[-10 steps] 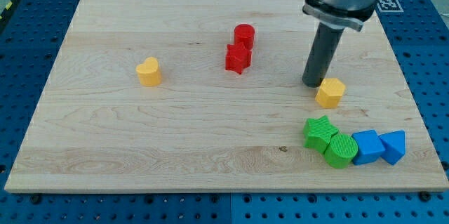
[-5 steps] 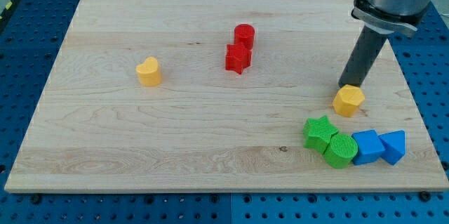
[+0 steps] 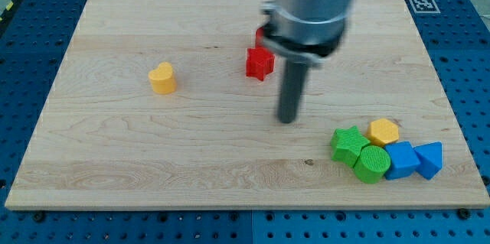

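A wooden board [image 3: 153, 144] serves as the surface and fills most of the view. It rests on a blue perforated table [image 3: 23, 137], and a small black-and-white marker [image 3: 422, 4] is printed at the board's top right corner.

The arm [image 3: 314, 7] comes down from the view's top, right of centre, as a wide grey cylinder blurred by motion. It carries no hand, only a straight dark rod [image 3: 291, 83], so nothing is held or clamped. My tip [image 3: 286, 119] sits on bare wood near the middle of the board and touches no block.

The largest group is a cluster of five blocks at the view's bottom right, well apart from my tip. A green star [image 3: 349, 144] is on its left, with a green cylinder [image 3: 371, 163] pressed against it just below. To the right are a blue cube [image 3: 400, 159] and then a blue triangle [image 3: 429, 159]. A yellow hexagon [image 3: 383, 131] sits on the cluster's upper edge, touching the green star and the blue cube.

The block nearest my tip is a red star [image 3: 259, 63], up and to the view's left, beside the rod but clear of it. Just above it is a sliver of another red block [image 3: 260, 37], mostly hidden behind the arm — its shape cannot be made out.

Alone on the view's left, far from everything else, is a yellow heart [image 3: 161, 78].
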{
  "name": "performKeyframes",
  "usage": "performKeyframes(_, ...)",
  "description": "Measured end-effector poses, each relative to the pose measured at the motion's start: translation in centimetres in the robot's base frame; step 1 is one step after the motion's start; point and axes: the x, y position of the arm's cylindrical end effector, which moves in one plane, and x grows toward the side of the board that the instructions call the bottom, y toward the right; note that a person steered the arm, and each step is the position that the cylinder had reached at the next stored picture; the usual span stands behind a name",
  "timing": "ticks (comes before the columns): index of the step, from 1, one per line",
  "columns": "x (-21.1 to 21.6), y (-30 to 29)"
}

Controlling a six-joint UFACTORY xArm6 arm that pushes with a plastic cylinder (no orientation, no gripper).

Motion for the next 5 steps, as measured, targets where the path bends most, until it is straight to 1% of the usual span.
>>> performKeyframes(1, 0.0, -9.9)
performKeyframes(2, -1.8, -19.3)
performKeyframes(3, -8.4, -22.5)
performKeyframes(4, -10.3, -21.1)
performKeyframes(5, -9.6, -17.7)
